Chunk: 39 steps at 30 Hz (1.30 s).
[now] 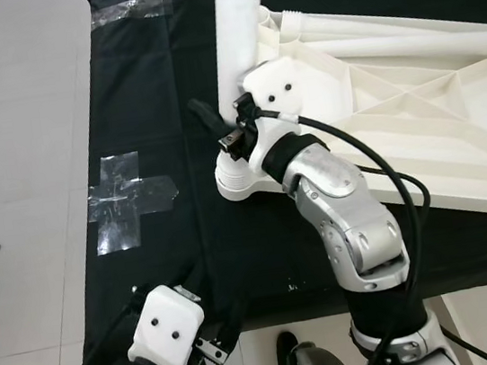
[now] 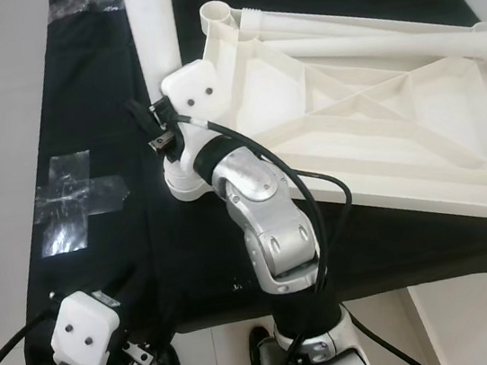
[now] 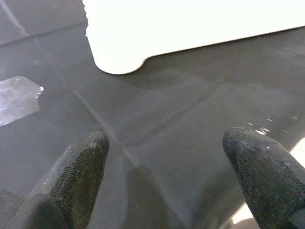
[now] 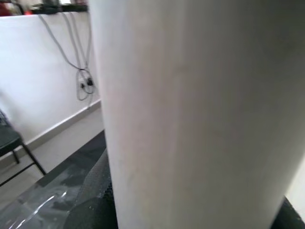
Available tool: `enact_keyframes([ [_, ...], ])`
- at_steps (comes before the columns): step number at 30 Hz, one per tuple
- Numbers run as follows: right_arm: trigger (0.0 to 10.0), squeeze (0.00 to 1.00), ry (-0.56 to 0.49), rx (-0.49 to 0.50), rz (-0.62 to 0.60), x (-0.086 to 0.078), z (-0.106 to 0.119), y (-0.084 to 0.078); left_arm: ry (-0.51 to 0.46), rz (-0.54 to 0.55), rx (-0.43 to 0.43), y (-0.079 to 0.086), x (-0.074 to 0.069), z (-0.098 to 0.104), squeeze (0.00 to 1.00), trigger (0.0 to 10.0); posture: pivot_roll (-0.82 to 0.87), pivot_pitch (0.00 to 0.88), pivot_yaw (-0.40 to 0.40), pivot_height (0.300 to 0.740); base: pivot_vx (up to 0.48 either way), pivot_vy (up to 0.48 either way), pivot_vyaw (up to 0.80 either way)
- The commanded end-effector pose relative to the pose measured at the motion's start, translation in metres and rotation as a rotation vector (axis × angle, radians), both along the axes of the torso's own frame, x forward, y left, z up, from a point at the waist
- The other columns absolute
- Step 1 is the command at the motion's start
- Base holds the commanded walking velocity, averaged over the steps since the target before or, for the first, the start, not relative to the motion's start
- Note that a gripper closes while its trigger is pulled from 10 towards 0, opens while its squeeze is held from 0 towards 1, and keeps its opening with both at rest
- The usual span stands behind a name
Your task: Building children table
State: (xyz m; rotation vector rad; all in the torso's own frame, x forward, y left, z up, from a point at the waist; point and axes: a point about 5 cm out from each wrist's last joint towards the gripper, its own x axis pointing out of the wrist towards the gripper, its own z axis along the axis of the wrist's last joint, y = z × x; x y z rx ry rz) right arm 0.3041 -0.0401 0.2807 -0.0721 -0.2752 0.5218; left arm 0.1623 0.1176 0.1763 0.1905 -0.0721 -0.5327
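Observation:
A white children's table (image 1: 427,134) lies upside down on a black mat (image 1: 190,253). One white table leg (image 1: 239,20) stands upright in the corner socket (image 1: 241,178) nearest me. My right gripper (image 1: 233,119) is shut on this leg just above the socket, one black finger (image 1: 204,113) showing on its left side. Close up in the right wrist view, the leg (image 4: 190,114) sits between the dark fingers (image 4: 97,191). My left gripper (image 3: 164,143) hovers open and holds nothing, low over the mat's near edge, a short way from the table's corner (image 3: 114,62).
Two more white legs (image 1: 404,33) lie across the far side of the upturned table. A cross of clear tape (image 1: 123,199) is stuck on the mat's left part, another strip (image 1: 129,11) farther back. Pale floor tiles (image 1: 10,134) lie to the left.

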Motion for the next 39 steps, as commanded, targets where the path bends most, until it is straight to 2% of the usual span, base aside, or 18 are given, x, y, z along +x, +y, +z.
enact_keyframes([
  [1,10.0,0.0,0.299,-0.04,-0.138,0.008,-0.06,-0.01,0.014,0.017,-0.002,0.002,0.0,-0.005,0.0,10.0,-0.01,0.35,-0.088,0.74,0.0,0.0,0.0],
  [4,10.0,0.0,0.3,-0.041,-0.147,0.006,-0.061,-0.01,0.002,0.047,-0.003,0.006,0.005,-0.003,0.0,10.0,0.0,0.344,-0.089,0.74,0.0,0.0,0.0],
  [6,10.0,0.0,0.292,-0.021,-0.156,0.004,-0.063,-0.012,-0.073,0.169,0.004,0.026,0.024,0.01,0.0,10.0,0.01,0.318,-0.086,0.74,0.0,0.0,0.0],
  [8,10.0,0.0,0.292,-0.021,-0.156,0.004,-0.063,-0.012,-0.073,0.169,0.004,0.026,0.024,0.01,0.0,10.0,0.01,0.318,-0.086,0.74,0.0,0.0,0.0],
  [10,10.0,0.0,0.276,0.004,-0.148,0.003,-0.064,-0.011,-0.157,0.257,0.003,0.048,0.042,0.029,0.0,10.0,0.02,0.297,-0.078,0.74,0.0,0.0,0.0],
  [15,10.0,0.0,0.264,0.034,-0.137,0.002,-0.066,-0.01,-0.237,0.298,0.02,0.065,0.055,0.049,0.0,10.0,0.02,0.289,-0.07,0.74,0.0,0.0,0.0],
  [16,10.0,0.0,0.26,0.045,-0.134,0.001,-0.068,-0.009,-0.281,0.312,0.029,0.073,0.061,0.061,0.0,10.0,0.03,0.283,-0.063,0.74,0.0,0.0,0.0],
  [17,10.0,0.0,0.26,0.045,-0.134,0.001,-0.068,-0.009,-0.281,0.312,0.029,0.073,0.061,0.061,0.0,10.0,0.03,0.283,-0.063,0.74,0.0,0.0,0.0],
  [20,10.0,0.0,0.259,0.055,-0.137,0.0,-0.073,-0.009,-0.355,0.304,0.013,0.083,0.071,0.088,0.0,10.0,0.03,0.273,-0.051,0.74,0.0,0.0,0.0],
  [21,10.0,0.0,0.259,0.057,-0.138,0.0,-0.075,-0.009,-0.37,0.228,-0.037,0.08,0.077,0.103,0.0,10.0,0.04,0.259,-0.042,0.74,0.0,0.0,0.0],
  [23,10.0,0.0,0.259,0.057,-0.138,0.0,-0.075,-0.009,-0.37,0.228,-0.037,0.08,0.077,0.103,0.0,10.0,0.04,0.259,-0.042,0.74,0.0,0.0,0.0],
  [26,10.0,0.0,0.243,0.068,-0.122,0.001,-0.075,-0.004,-0.393,-0.151,-0.16,0.058,0.086,0.155,0.0,10.0,0.04,0.235,-0.027,0.74,0.0,0.0,0.0],
  [28,10.0,0.0,0.231,0.071,-0.113,0.002,-0.073,-0.001,-0.407,-0.292,-0.175,0.051,0.085,0.175,0.0,10.0,0.04,0.229,-0.024,0.74,0.0,0.0,0.0],
  [29,10.0,0.0,0.231,0.071,-0.113,0.002,-0.073,-0.001,-0.407,-0.292,-0.175,0.051,0.085,0.175,0.0,10.0,0.04,0.229,-0.024,0.74,0.0,0.0,0.0],
  [30,10.0,0.0,0.221,0.077,-0.106,0.003,-0.072,0.001,-0.404,-0.423,-0.175,0.043,0.085,0.191,0.0,10.0,0.05,0.221,-0.021,0.74,0.0,0.0,0.0],
  [33,10.0,0.0,0.216,0.079,-0.102,0.003,-0.071,0.002,-0.394,-0.488,-0.168,0.038,0.085,0.195,0.0,10.0,0.05,0.216,-0.018,0.74,0.0,0.0,0.0],
  [36,10.0,0.0,0.203,0.081,-0.086,0.005,-0.069,0.007,-0.373,-0.614,-0.083,0.027,0.092,0.203,0.0,10.0,0.06,0.204,-0.015,0.74,0.0,0.0,0.0],
  [39,10.0,0.0,0.191,0.083,-0.067,0.005,-0.066,0.011,-0.387,-0.614,-0.004,0.02,0.106,0.211,0.0,10.0,0.05,0.2,-0.011,0.74,0.0,0.0,0.0],
])
